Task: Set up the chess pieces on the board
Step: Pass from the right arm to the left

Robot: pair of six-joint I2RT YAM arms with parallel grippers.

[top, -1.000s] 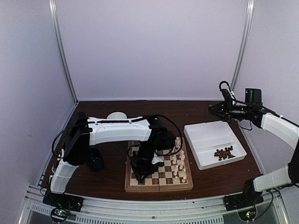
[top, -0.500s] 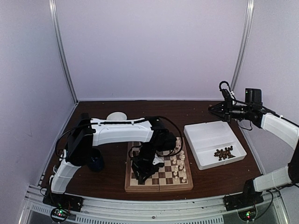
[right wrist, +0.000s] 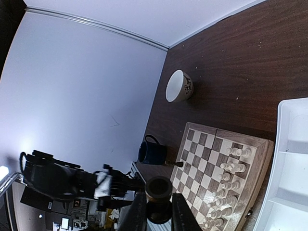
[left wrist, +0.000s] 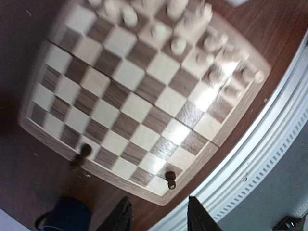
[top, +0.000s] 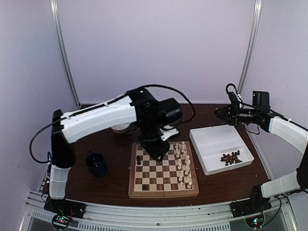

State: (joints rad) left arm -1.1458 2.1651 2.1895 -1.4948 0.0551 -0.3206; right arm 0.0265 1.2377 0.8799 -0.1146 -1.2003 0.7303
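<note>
The board (top: 163, 193) lies in mid-table, with cream chess pieces (top: 183, 163) in its right columns. A dark piece (top: 139, 160) stands at its left edge. My left gripper (top: 157, 154) hangs above the board's far half. In the left wrist view it (left wrist: 159, 202) is open and empty, high over the board (left wrist: 144, 110). One dark piece (left wrist: 170, 179) stands on the square next to the corner and another (left wrist: 82, 155) at the border. My right gripper (top: 222, 111) hovers beyond the tray, shut (right wrist: 159, 198) on a dark chess piece (right wrist: 159, 188).
A white two-compartment tray (top: 219, 137) sits right of the board, with several dark pieces (top: 230, 157) in its near compartment. A blue mug (top: 97, 163) stands left of the board. A pale bowl (right wrist: 179, 85) rests farther back, and the metal rail (left wrist: 269, 159) runs along the near edge.
My left arm has risen and swung back from the board's near-left corner, and its jaws have opened. A dark piece stays standing there. The right arm has not moved.
</note>
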